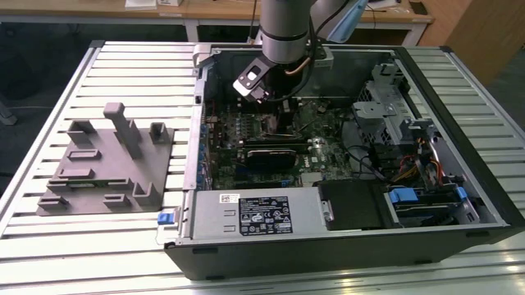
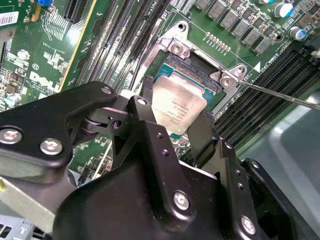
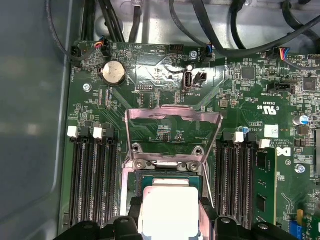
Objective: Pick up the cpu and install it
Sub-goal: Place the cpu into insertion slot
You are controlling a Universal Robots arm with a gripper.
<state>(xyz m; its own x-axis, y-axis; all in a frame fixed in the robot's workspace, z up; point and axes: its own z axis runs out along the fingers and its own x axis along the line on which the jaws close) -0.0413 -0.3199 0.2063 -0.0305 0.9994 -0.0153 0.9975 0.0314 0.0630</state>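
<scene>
the cpu [image 2: 181, 102] is pinched between the two black fingers [image 2: 202, 135] of your gripper [image 2: 176, 114], silvery top up, squarely over the open socket [image 2: 196, 67] on the motherboard [image 3: 150, 80]. the jaws are closed only as far as the chip's two opposite edges. that side grasp leaves the underside free to meet the socket and keeps the pads off the contacts.

in the first wrist view the cpu [image 3: 167, 200] lines up edge to edge with the socket frame, so the hold looks chosen for a straight, flat drop. whether the chip already rests in the socket or hangs just above it, i can't tell from these angles – the fingers hide the gap.

the load plate [image 3: 172, 113] stands tilted up behind the socket and its thin lever [image 2: 280, 94] juts out to one side. both are out of the way, which is why you can get in from above at all. memory slots [image 3: 92, 175] flank the socket on both sides, close enough that the narrow fingers matter.

in the exterior view the gripper [image 1: 283, 120] hangs from the arm [image 1: 283, 31], reaching down into the open computer case [image 1: 328, 252] – the case lies on its side so the board faces up. the grey fixture [image 1: 107, 166] sits well apart on the slatted table [image 1: 49, 258], toward the exterior view's left.
</scene>
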